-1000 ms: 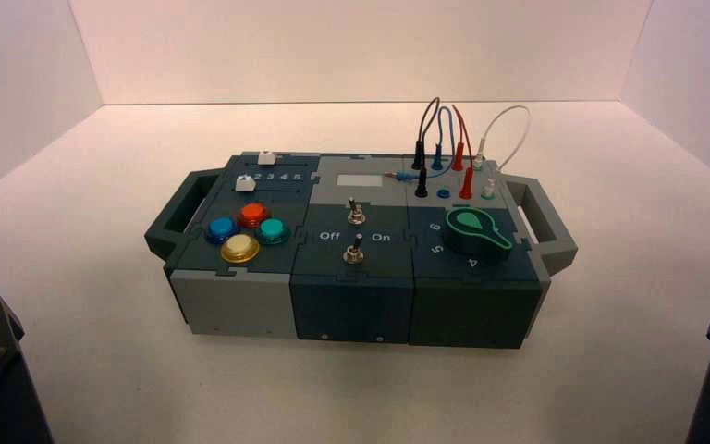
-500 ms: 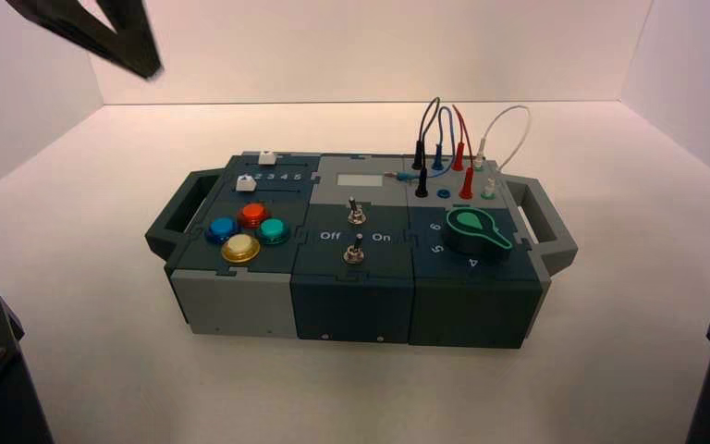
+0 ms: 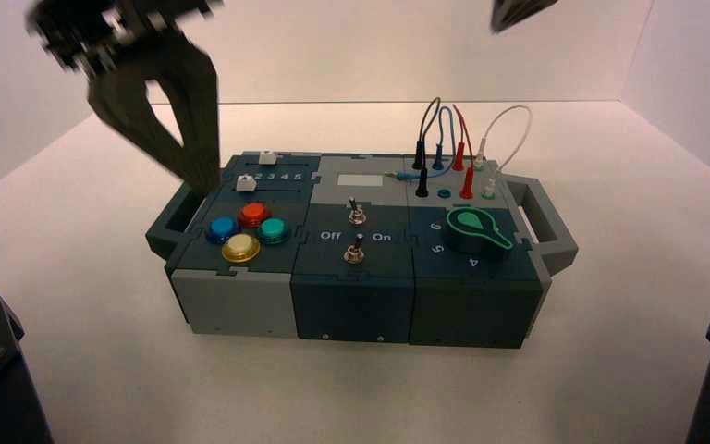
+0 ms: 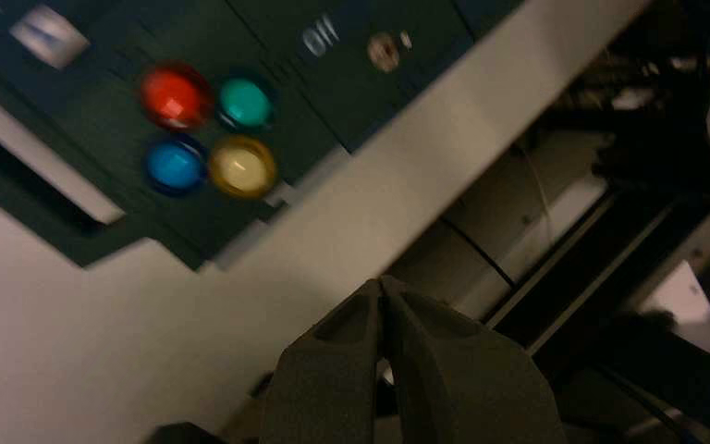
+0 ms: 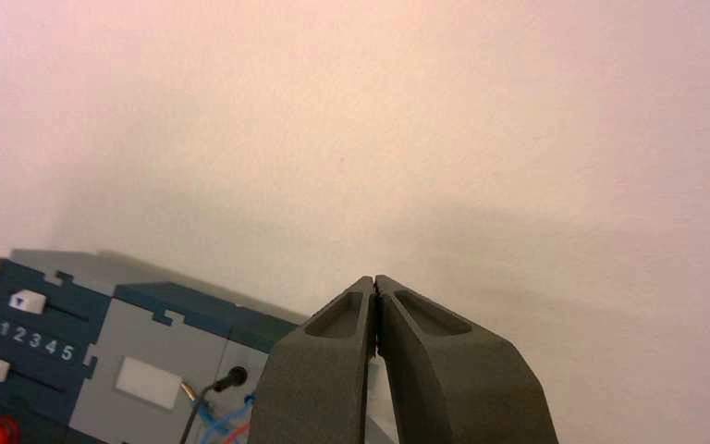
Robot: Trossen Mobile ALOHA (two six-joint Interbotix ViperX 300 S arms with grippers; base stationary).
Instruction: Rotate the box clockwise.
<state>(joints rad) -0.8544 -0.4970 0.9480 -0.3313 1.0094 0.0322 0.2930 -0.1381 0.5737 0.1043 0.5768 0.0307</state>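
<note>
A large dark teal and grey panel box [image 3: 351, 250] is set on a pale counter [image 3: 370, 398], long side across, with a handle at each end. On its left part, the digits "1 2 3 4 5" are printed between two white sliders [image 5: 28, 301], both seen at the "1" end. Further lettering is blurred in the left wrist view. Below the sliders, red [image 3: 253, 215], blue [image 3: 223, 229], green [image 3: 273, 230] and yellow [image 3: 240, 247] buttons are grouped. Two toggle switches [image 3: 354, 250] are mounted in the middle, and a green-edged dial [image 3: 471, 233] at the near right. Black, blue, red and white wires [image 3: 462, 139] are plugged in at the far right.

The left claw [image 4: 381, 282] is held raised over the box's left end, clenched, with nothing gripped. The right claw [image 5: 375, 280] is also clenched and empty, held high toward the far side, mostly cut off in the high view; its tips are seen against the box's far edge and the counter. Pale walls [image 3: 379, 55] are seen behind.
</note>
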